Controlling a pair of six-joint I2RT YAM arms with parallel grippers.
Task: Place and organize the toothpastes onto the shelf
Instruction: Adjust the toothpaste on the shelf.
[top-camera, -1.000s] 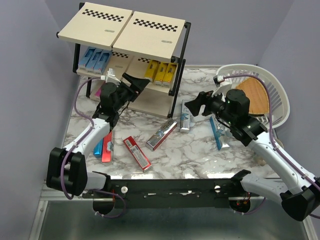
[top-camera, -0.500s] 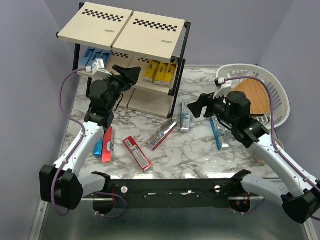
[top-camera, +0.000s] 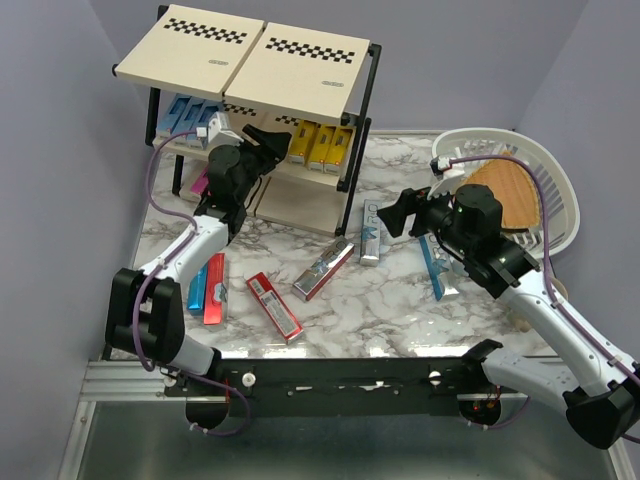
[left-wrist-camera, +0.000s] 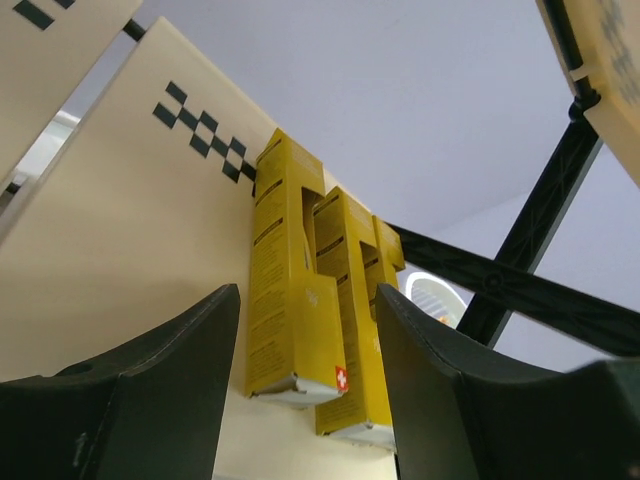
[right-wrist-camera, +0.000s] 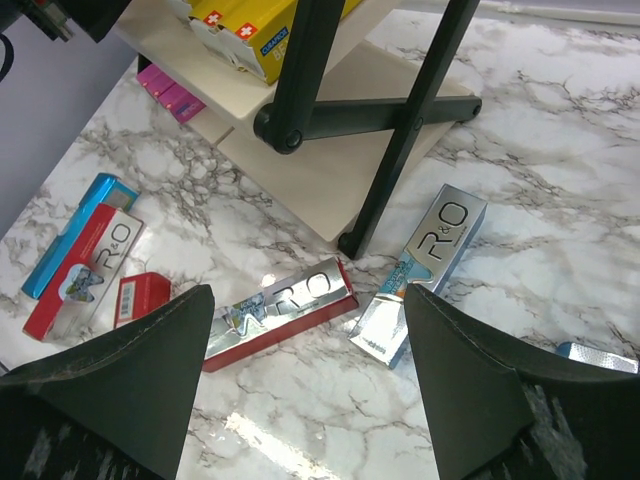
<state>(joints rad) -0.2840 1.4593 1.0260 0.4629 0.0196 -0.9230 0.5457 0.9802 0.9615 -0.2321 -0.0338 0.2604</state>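
the left gripper (left-wrist-camera: 305, 298) sits inside the middle tier of the shelf (top-camera: 262, 62), fingers spread and empty, just short of the yellow toothpastes (left-wrist-camera: 290, 330) lying there. the right gripper (right-wrist-camera: 308, 293) hangs right of the shelf, likewise released, above silver toothpastes (right-wrist-camera: 432, 255) beside the shelf's foot.

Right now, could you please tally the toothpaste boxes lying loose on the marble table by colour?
Light blue boxes: 2
Red or red-edged silver boxes: 3
Silver-and-teal boxes: 1
Total: 6
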